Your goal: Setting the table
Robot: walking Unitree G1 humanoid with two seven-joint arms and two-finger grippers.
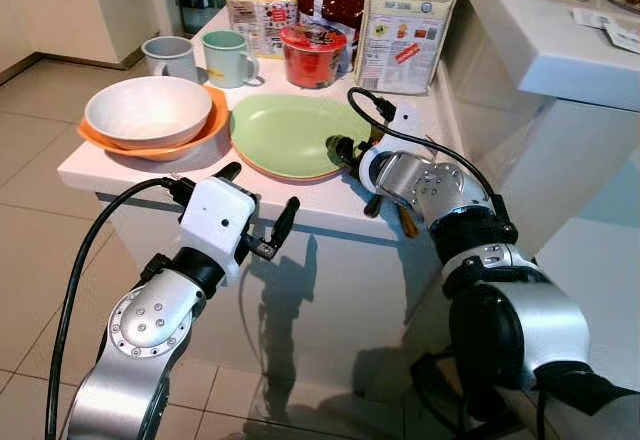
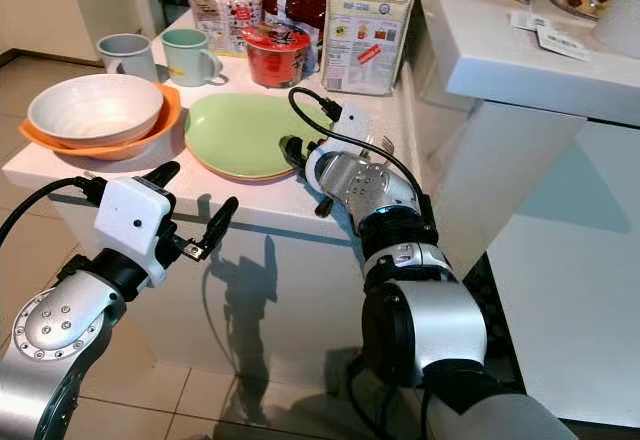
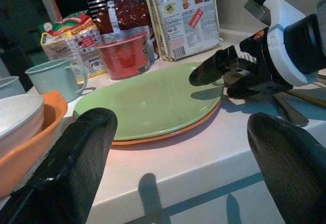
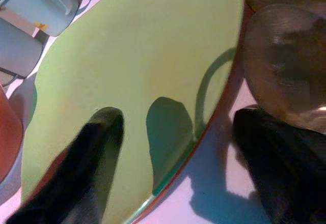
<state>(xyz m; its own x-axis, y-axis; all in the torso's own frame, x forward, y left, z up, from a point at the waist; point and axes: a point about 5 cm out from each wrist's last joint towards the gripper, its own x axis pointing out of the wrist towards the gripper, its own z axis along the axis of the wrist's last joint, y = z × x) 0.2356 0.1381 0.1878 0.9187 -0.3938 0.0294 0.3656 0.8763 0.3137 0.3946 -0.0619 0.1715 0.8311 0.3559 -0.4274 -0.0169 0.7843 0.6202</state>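
Observation:
A green plate (image 1: 290,130) lies on an orange plate on the white counter (image 1: 150,182). To its left a white bowl (image 1: 148,110) sits inside an orange bowl (image 1: 212,125). My right gripper (image 1: 350,155) is open at the green plate's right rim. One finger hangs over the plate (image 4: 127,56) and the other stands outside it beside a metal spoon (image 4: 285,66). The spoon (image 3: 285,107) lies on the counter beside a wooden handle. My left gripper (image 1: 258,200) is open and empty, held in front of the counter's near edge, level with the plates.
Behind the plates stand a grey mug (image 1: 170,57), a teal mug (image 1: 228,57), a red noodle cup (image 1: 312,55) and several food bags (image 1: 405,25). A higher white ledge (image 1: 560,40) rises to the right. Tiled floor lies to the left.

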